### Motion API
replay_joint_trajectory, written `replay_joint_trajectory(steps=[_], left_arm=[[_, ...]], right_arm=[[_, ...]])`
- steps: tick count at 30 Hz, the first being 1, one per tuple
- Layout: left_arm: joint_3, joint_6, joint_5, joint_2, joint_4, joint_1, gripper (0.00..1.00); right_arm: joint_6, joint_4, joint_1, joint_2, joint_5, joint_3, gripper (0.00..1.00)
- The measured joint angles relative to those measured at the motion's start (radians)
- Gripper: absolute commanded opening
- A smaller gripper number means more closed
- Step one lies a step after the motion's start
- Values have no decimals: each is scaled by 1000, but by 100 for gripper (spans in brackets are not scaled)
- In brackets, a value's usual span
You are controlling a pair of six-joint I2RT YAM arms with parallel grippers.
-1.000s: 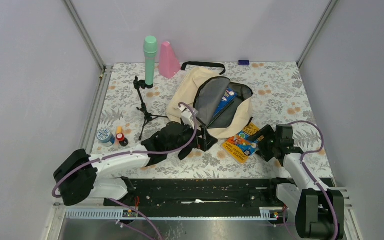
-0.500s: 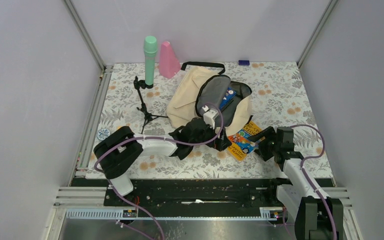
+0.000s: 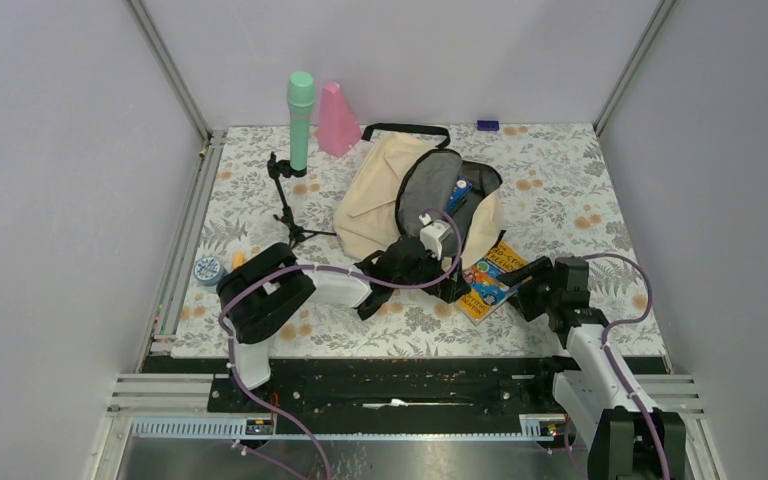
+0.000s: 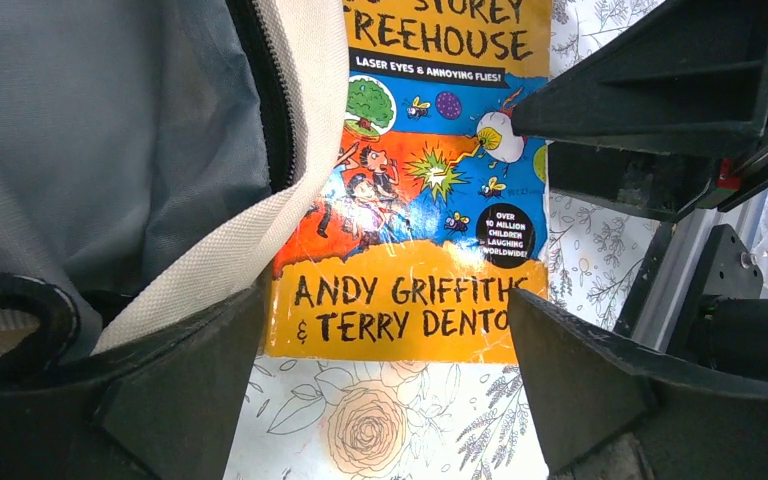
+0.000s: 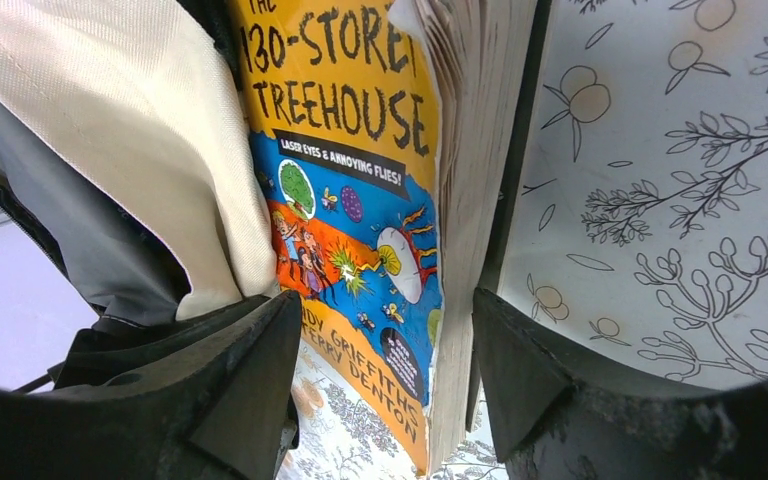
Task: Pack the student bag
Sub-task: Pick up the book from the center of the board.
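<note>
The student bag (image 3: pixel 385 190) lies at the table's middle, cream with a grey-lined mouth (image 3: pixel 432 185) open and a blue book (image 3: pixel 458 190) inside. An orange and blue Treehouse book (image 3: pixel 487 280) lies on the table, partly under the bag's near right side. My left gripper (image 3: pixel 452 288) is wide open at the book's near end; the book's lower edge (image 4: pixel 400 310) shows between the fingers, and the left finger rests against the bag's cream rim (image 4: pixel 230 250). My right gripper (image 5: pixel 385 335) straddles the book's page edge (image 5: pixel 465 230), one finger over the cover and one behind it, with a gap remaining.
A green microphone-like cylinder (image 3: pixel 300 120) on a black tripod (image 3: pixel 285 205) and a pink cone-shaped thing (image 3: pixel 338 120) stand at the back left. A small blue round thing (image 3: pixel 207 270) and a little orange bottle (image 3: pixel 237 260) sit at the left edge. A small dark blue thing (image 3: pixel 487 125) lies at the back.
My left arm has swung right, carrying its open gripper from the bag's front left to the book's near end. The right gripper's jaws have narrowed round the book's edge.
</note>
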Motion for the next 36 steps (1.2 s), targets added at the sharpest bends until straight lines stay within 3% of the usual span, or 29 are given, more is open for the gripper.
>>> replay_joint_trajectory(steps=[7,12,18,29,36], left_arm=[[0,-18,10,26,40,0,97],[0,-21,11,31,53,2,96],[0,-27,11,31,56,3,96],[-5,-60,13,35,80,4,96],[-8,-72,25,37,87,4,96]], right_arm=[[37,63,0,-23,-1,-50,64],[69,123,0,-65,-3,-80,53],[88,186,0,-103,-14,-104,52],[90,330,0,73,-37,-117,55],[89,388,6,121,-48,-119,47]])
